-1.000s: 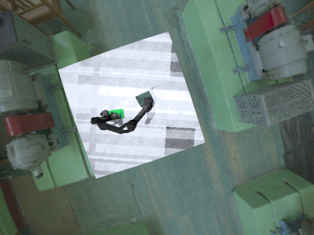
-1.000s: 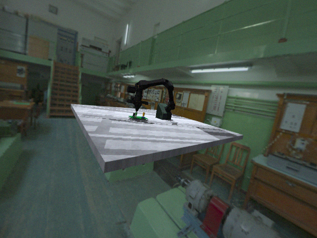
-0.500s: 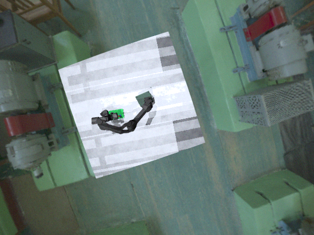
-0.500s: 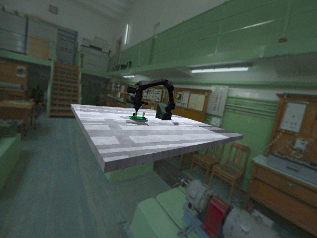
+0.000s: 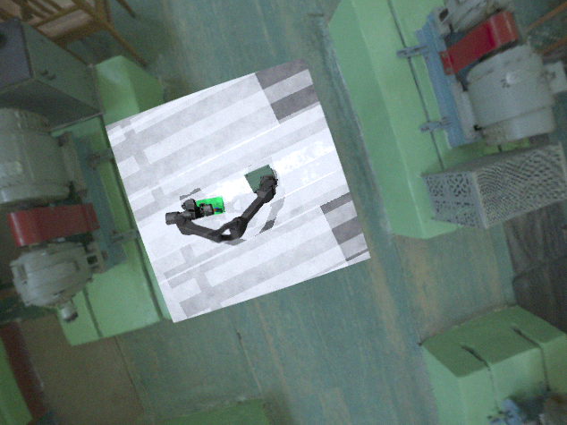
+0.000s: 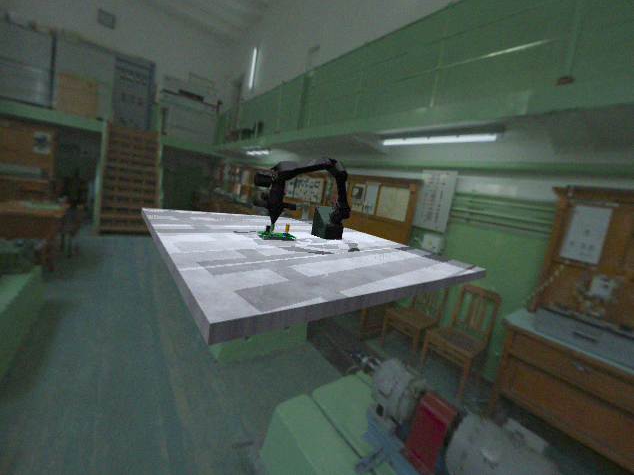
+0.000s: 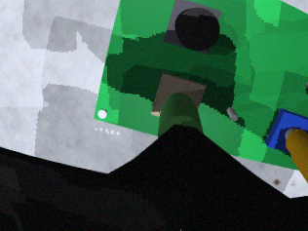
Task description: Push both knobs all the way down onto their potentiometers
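Note:
The circuit board (image 5: 216, 201) (image 6: 283, 236) (image 7: 127, 13) is bright green. In the wrist view, a green knob (image 7: 179, 111) stands over a brown potentiometer (image 7: 180, 84) near the board's edge. A black knob (image 7: 197, 28) is on a dark grey potentiometer (image 7: 172, 34). An orange-yellow knob (image 7: 298, 146) (image 6: 287, 227) stands tall on a blue potentiometer (image 7: 277, 125), with a bit of shaft showing. My gripper (image 7: 181, 136) (image 6: 273, 223) is shut and empty, its tips at the top of the green knob and hiding it; whether they touch is unclear. The green knob's seating is hidden.
The arm's dark green base block (image 5: 257, 177) (image 6: 324, 223) stands on the table (image 5: 265, 264) (image 6: 275, 284) beyond the board. A small grey peg (image 7: 232, 113) stands on the board between the brown and blue potentiometers. The arm's shadow falls across the board.

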Motion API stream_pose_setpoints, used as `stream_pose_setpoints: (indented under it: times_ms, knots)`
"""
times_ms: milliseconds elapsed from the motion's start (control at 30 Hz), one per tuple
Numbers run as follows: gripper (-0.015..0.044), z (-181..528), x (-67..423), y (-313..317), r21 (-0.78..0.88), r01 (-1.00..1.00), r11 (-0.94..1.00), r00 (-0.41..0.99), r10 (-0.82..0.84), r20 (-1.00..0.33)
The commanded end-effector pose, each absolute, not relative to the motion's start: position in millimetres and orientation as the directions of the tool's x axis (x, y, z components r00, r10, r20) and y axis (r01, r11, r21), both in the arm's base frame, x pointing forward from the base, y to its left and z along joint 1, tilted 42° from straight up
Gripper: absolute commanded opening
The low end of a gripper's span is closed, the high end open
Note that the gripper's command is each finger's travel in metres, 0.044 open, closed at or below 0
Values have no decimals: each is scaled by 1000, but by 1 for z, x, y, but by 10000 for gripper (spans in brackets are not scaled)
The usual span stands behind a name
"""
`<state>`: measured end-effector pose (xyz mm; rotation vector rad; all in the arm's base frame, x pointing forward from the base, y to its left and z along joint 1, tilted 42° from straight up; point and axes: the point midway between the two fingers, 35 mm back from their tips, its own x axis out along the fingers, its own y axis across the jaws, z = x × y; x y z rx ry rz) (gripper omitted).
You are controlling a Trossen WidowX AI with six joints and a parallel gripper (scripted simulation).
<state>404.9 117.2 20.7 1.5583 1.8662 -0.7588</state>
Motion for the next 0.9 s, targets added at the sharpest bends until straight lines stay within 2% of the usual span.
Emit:
stream_pose_setpoints:
  times_ms: [0,867]
  knots:
    - [0,21,405,117,-57,987,150,-142,655,-742]
    - [0,19,405,119,-57,987,150,-142,655,-742]
